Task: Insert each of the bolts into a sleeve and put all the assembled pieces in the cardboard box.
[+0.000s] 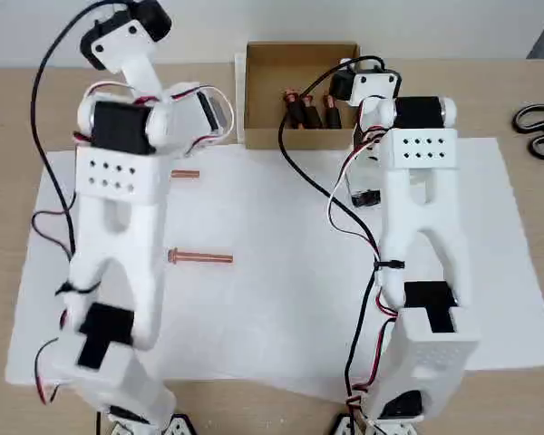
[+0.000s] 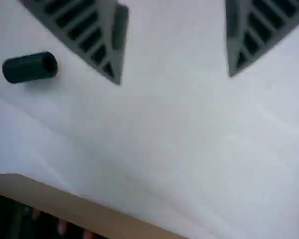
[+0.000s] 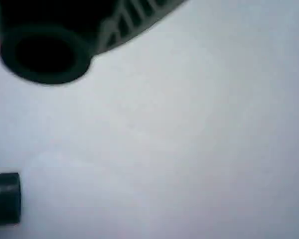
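Two copper bolts (image 1: 186, 173) (image 1: 200, 257) lie loose on the white paper (image 1: 281, 308), left of centre. The cardboard box (image 1: 263, 54) stands at the back and holds several assembled pieces (image 1: 310, 111). My left gripper (image 2: 173, 74) hangs open over the paper near the box, nothing between its fingers, and a black sleeve (image 2: 30, 67) lies off to one side of it. My right gripper (image 3: 65, 25) is shut on a black sleeve (image 3: 45, 69) whose open end faces the camera, low over the paper. Another sleeve (image 3: 4, 198) lies nearby. In the high view that gripper (image 1: 367, 196) sits mostly under its arm.
Scissors (image 1: 539, 130) lie on the wooden table at the far right, off the paper. The paper's middle and right side are bare. Both white arms stretch from the front edge toward the box, with cables looping beside them.
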